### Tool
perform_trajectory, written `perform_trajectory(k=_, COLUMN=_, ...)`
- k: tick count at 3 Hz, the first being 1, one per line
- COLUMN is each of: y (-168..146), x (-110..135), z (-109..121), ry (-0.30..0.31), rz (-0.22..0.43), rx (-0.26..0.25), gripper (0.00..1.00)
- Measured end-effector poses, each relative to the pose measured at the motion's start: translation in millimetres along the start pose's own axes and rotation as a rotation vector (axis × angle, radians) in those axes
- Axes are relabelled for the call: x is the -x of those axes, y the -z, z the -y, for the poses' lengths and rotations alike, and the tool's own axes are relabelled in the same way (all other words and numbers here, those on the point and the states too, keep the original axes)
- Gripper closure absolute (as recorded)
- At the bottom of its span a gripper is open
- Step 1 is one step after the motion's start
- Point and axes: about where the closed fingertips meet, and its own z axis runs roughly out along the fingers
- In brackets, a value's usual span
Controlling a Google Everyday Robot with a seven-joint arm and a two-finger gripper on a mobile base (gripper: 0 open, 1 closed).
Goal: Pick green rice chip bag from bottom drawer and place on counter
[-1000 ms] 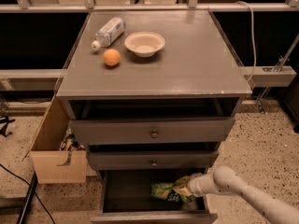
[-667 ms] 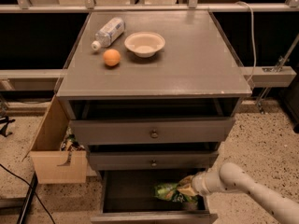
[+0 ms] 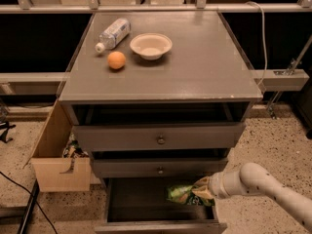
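The green rice chip bag [image 3: 179, 194] is in the open bottom drawer [image 3: 136, 201], at its right side, raised slightly off the dark floor. My gripper [image 3: 202, 191] reaches into the drawer from the right on the white arm [image 3: 258, 183] and is shut on the bag's right end. The counter [image 3: 200, 67] is the grey top of the cabinet, above the two shallower drawers, which both stand slightly out.
On the counter's back left lie a plastic bottle [image 3: 113, 32], an orange [image 3: 116, 60] and a white bowl [image 3: 151, 45]. A light wooden box [image 3: 58, 172] stands on the floor left of the cabinet. A cable [image 3: 263, 38] hangs at the right.
The arm has pulled up and back a little, and the bag in the gripper has risen slightly off the drawer floor.
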Motion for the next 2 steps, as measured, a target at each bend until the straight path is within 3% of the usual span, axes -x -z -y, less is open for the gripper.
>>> perform_trajectory(k=1, y=20, x=18, z=-7, ry=0.023, rz=0.012, rx=-0.008, gripper=1.00)
perform_trajectory(k=2, y=85, x=62, z=-27, ry=0.038, rz=0.016, rx=-0.053, gripper=1.00)
